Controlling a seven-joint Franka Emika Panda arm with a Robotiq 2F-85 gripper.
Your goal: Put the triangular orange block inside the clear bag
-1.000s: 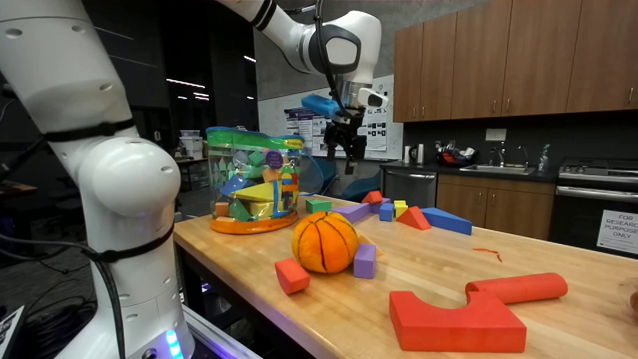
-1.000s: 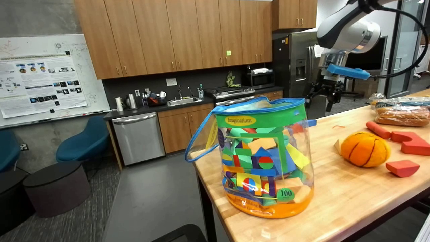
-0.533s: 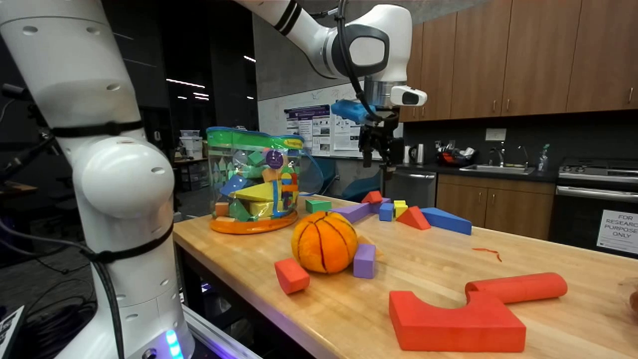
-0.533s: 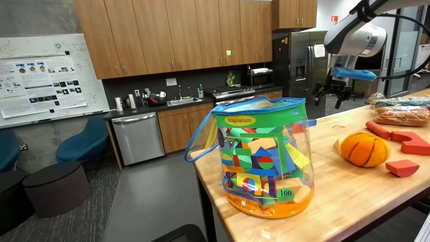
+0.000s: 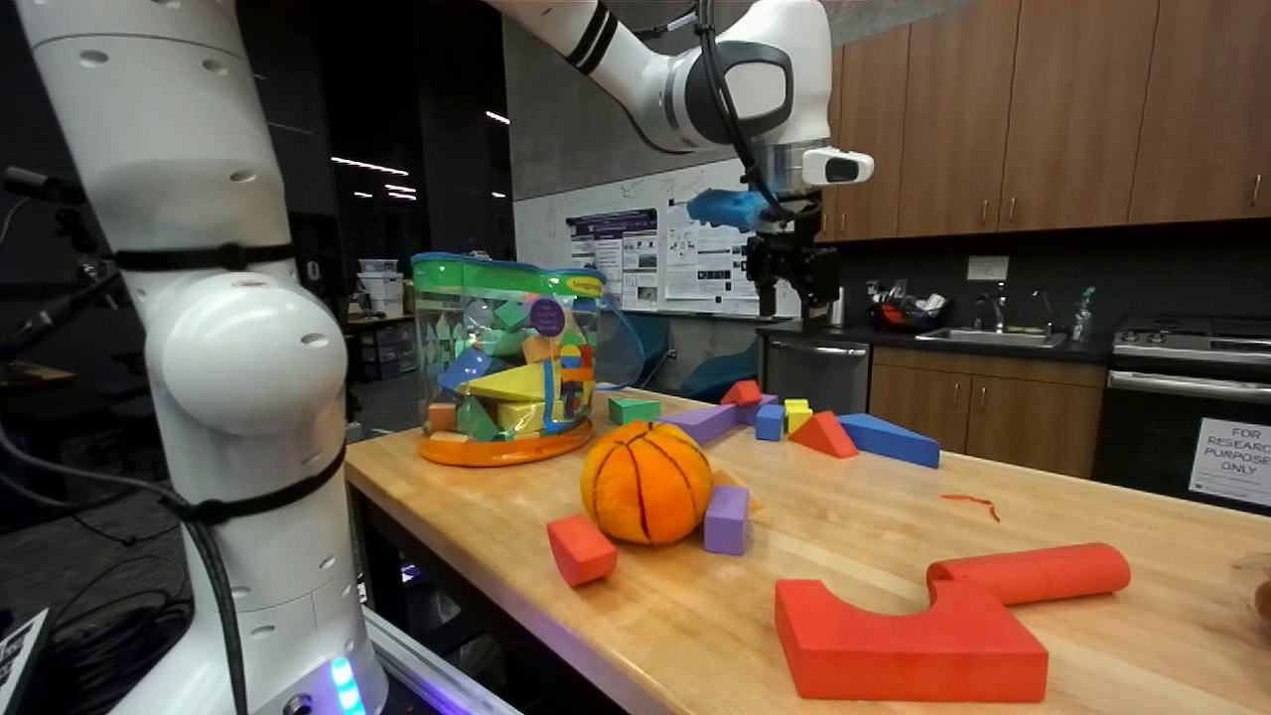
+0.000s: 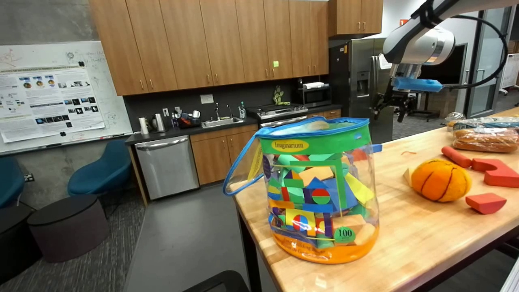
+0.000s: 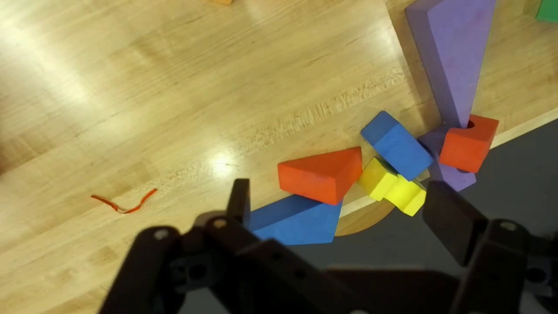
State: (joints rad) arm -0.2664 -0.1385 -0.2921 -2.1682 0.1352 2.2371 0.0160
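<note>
Since half a second ago the gripper (image 6: pixel 388 115) has gone farther out from the robot's base (image 5: pixel 268 596) and rides a little higher, now over the far side of the table (image 5: pixel 844 521), well apart from the bag (image 6: pixel 330 142). Bag, ball (image 5: pixel 647 485) and orange wedge (image 7: pixel 321 174) are unmoved. Fingers (image 7: pixel 239 198) spread wide, grip empty. Orange wedge lies on the table near its far edge, outside the bag, just beside a blue wedge (image 7: pixel 301 222) and a yellow block (image 7: pixel 375 179); whether it touches them I cannot tell. In the wrist view it shows framed between the two fingers. Hard to make out: in an exterior view the bag stands in front of that group, leaving a red patch (image 6: pixel 359 154) through the plastic that I cannot identify, with a blue end (image 6: pixel 377 148) poking out past the bag. A tan block (image 6: pixel 408 177) is partly hidden behind the ball. Print and glare on the bag blend with the toys (image 5: pixel 511 382) inside. A wrapped loaf (image 6: pixel 484 142) is cut off at the edge of view. Surface: pale jointed wood with bright reflections and a thin red string (image 7: pixel 126 212) lying on it. Room, from where I stand: wood cabinets (image 6: pixel 227 44), steel fridge (image 6: pixel 363 61), whiteboard (image 6: pixel 96 75), teal chair (image 6: pixel 101 166), grey floor (image 6: pixel 170 235).
</note>
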